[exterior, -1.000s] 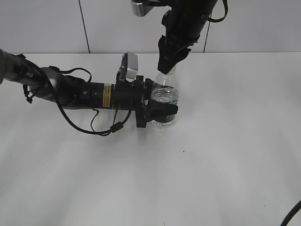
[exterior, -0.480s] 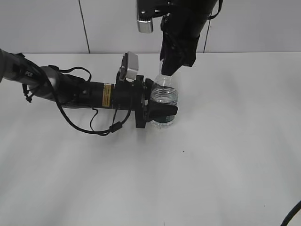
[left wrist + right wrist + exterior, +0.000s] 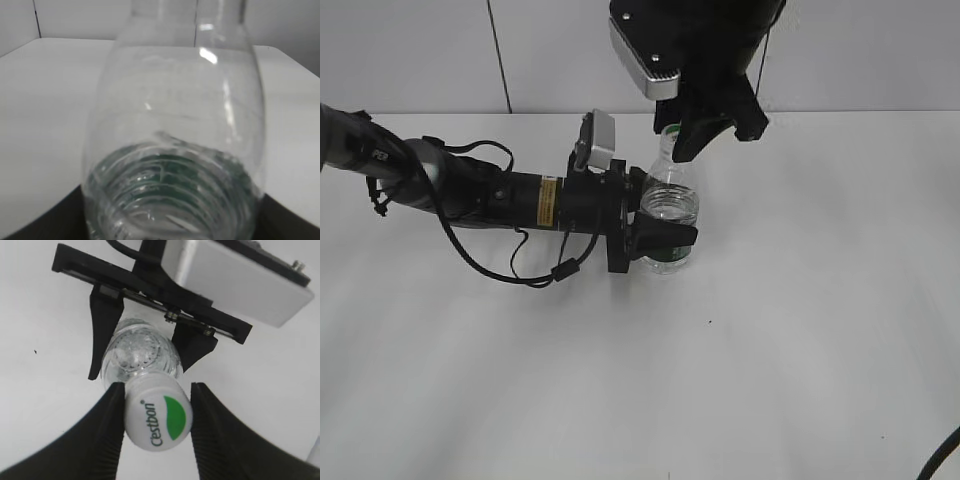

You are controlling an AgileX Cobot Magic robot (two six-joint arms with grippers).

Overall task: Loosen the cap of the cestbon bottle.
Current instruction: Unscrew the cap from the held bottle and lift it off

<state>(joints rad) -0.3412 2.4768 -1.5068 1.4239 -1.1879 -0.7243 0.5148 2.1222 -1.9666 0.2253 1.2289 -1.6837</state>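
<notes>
- The cestbon bottle [image 3: 670, 205] stands upright on the white surface [image 3: 770, 330], a little right of centre and towards the back in the exterior view.
- It is clear plastic, with a dark green label band low on its body.
- The left end effector [image 3: 665, 240] reaches in horizontally from the left and is clamped around the bottle's lower body at the label band, its dark fingers [image 3: 670, 234] pressed against the plastic.
- In the left wrist view the bottle [image 3: 175, 140] fills nearly the whole picture, clear above and greenish at the bottom, with dark finger edges at the two lower corners.
- The right end effector [image 3: 695, 135] comes down from above, over the bottle's neck.
- In the right wrist view its two black fingers [image 3: 107, 435] sit on either side of the cap [image 3: 157, 415], touching it left and right, so the jaws are closed on the cap at a narrow setting.
- The cap is white and round, with a green mark and the printed word "Cestbon" on top.
- Below the cap in that view, the bottle's shoulders [image 3: 137, 352] and the left end effector's black fingers [image 3: 102, 330] show against the surface.
</notes>
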